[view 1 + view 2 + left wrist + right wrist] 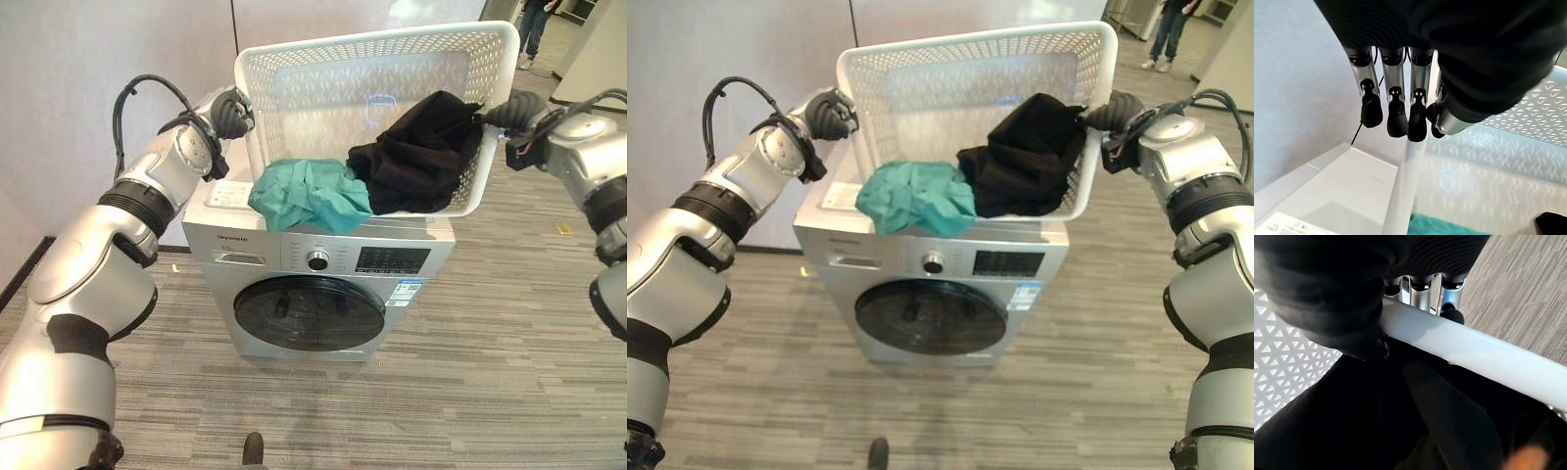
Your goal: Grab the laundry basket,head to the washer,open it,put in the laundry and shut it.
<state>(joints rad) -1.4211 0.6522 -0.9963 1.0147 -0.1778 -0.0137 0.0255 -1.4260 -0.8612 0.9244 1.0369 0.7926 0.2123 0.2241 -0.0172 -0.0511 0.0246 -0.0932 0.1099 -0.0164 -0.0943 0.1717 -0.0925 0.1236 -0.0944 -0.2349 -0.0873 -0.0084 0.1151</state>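
The left hand (231,113) is closed on nothing and the right hand (1415,286) curls clamped on the smooth rim of the white perforated laundry basket (323,69). It tilts on the glossy silver washer (294,269), crumpled teal cloth (309,194) at 7 o'clock beside soft black cloth (421,152).

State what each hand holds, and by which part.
The right hand holds the white laundry basket by its rim at the right side; the left hand holds nothing.
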